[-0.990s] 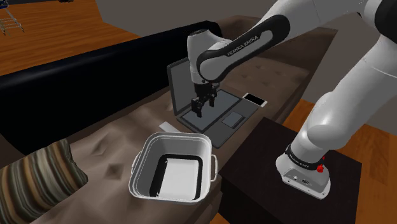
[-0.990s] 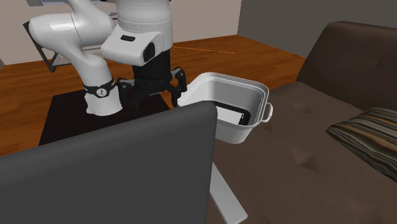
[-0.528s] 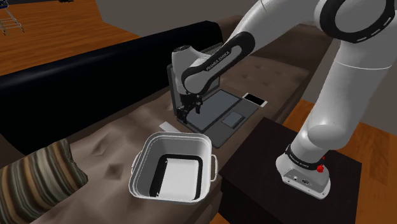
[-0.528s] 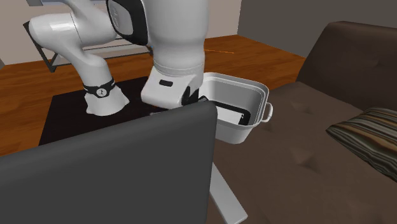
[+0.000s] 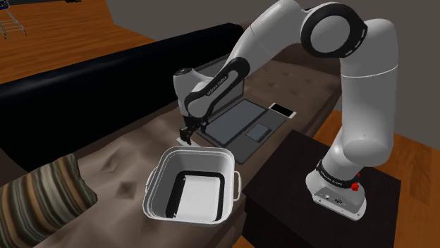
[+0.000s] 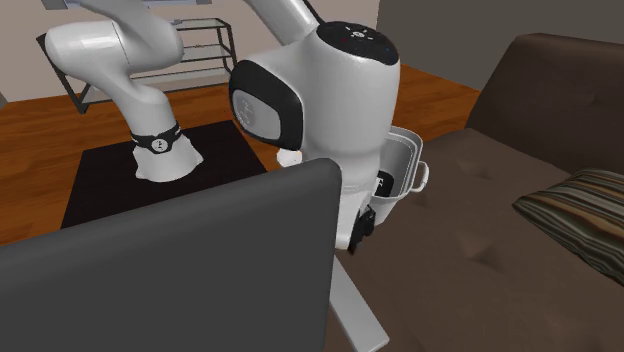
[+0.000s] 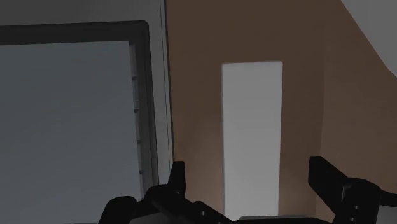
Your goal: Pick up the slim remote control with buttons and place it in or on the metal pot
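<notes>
The black gripper hung open, fingers well apart, straight over the remote, which lay flat on the sofa between them and, so far as the wrist view showed, untouched. The remote was a slim, flat rectangle drawn plain white, with no buttons or markings to be seen. It lay just beside and parallel to the edge of the laptop, a dark grey, matte machine standing open, its lid's blank back filling the foreground of the second exterior view.

Near the remote on the shoulder view's lower side stood the pot, a pale grey, square-cornered vessel with rounded corners and loop handles; a flat white slab with a black border lay inside. The sofa was brown and button-tufted, with a striped cushion at its end. A white phone lay beyond the laptop's far corner. Lettering ran along the white arm, too small to read. The stand was a dark box.

A second earlier the gripper had hovered over the laptop's keyboard; it had since swung off the laptop's edge to the remote, and the wrist now hid much of the pot in the second exterior view.
</notes>
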Robot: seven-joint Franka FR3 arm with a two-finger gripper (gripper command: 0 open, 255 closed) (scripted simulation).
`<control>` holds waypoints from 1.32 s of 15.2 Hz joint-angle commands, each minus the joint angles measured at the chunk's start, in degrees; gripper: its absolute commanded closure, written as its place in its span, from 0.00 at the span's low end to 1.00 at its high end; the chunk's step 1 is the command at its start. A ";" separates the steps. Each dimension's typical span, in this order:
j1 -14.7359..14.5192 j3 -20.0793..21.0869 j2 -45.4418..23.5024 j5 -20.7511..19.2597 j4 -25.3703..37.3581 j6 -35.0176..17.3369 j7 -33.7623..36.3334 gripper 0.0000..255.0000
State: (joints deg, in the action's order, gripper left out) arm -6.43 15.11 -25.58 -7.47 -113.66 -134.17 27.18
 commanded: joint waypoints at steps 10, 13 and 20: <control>-2.60 -2.05 -11.08 -2.85 6.88 -4.65 2.66 0.00; -2.60 -2.06 -11.08 -2.85 6.88 -4.65 2.66 0.00; -2.60 -2.06 -11.07 -2.85 6.88 -4.64 2.66 1.00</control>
State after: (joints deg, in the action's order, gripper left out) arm -9.03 13.05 -36.64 -10.32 -106.78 -138.81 29.83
